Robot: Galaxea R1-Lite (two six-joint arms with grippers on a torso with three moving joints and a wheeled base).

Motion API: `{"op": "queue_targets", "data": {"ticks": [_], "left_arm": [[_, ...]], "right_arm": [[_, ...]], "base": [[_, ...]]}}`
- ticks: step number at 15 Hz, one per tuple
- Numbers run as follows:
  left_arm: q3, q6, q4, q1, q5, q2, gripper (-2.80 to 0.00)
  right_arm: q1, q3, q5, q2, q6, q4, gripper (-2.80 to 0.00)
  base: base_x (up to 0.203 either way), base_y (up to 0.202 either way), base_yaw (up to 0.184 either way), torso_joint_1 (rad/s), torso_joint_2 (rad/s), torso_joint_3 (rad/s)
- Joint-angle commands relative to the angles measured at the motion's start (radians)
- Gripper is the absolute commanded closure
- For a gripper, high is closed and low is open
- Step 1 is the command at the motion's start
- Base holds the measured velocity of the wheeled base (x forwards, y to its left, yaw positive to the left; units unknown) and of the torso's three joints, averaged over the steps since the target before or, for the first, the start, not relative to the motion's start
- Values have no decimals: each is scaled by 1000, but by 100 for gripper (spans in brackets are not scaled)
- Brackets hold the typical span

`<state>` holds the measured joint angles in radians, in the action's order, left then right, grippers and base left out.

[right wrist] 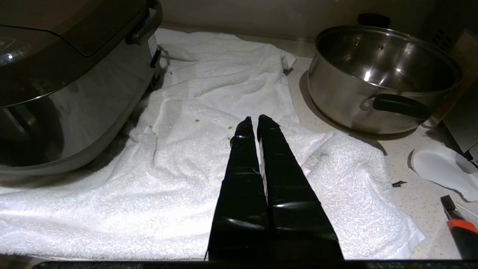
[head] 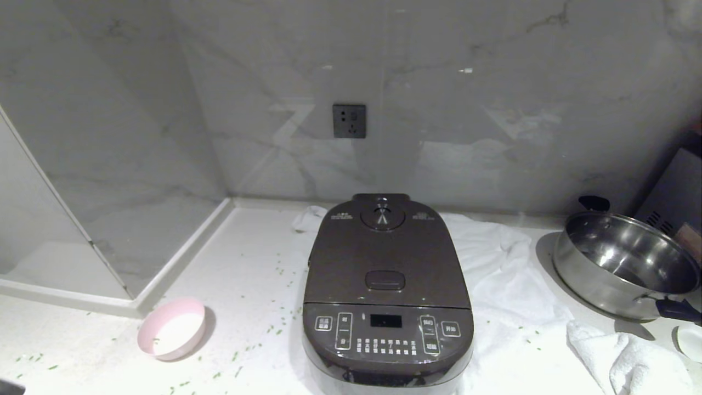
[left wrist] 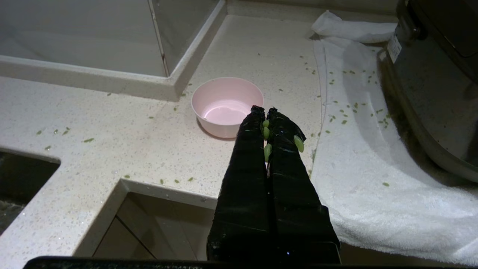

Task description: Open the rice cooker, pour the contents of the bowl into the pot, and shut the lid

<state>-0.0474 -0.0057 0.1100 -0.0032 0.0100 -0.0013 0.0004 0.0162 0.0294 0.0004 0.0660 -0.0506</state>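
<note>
- Rice cooker [head: 387, 285] is seen mid-desk, lid [head: 385, 252] shut.
- Bowl [head: 172, 328] is set left of it, emptied.
- Left gripper [left wrist: 263, 110] and right gripper [right wrist: 253, 119]: fingers nearly shut, green bits stuck in the left, nothing held in the right.

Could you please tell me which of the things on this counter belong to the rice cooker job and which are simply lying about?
Belong to the job:
- rice cooker, its lid down
- pink bowl, looking empty
- green bits scattered on counter and towel

Just lying about:
- steel pan
- white towel under the cooker
- wall socket
- orange-and-black tool
</note>
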Motion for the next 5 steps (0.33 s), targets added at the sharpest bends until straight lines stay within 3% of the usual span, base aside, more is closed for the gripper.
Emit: {"op": "queue_targets", "data": {"ticks": [1,5], "left_arm": [[0,0,0,0,0,0,0],[0,0,0,0,1,0,0]], "right_arm": [[0,0,0,0,-4,1,0],[0,1,-2,0,-17,1,0]], "base": [[0,0,0,0,0,0],[0,0,0,0,0,0]]}}
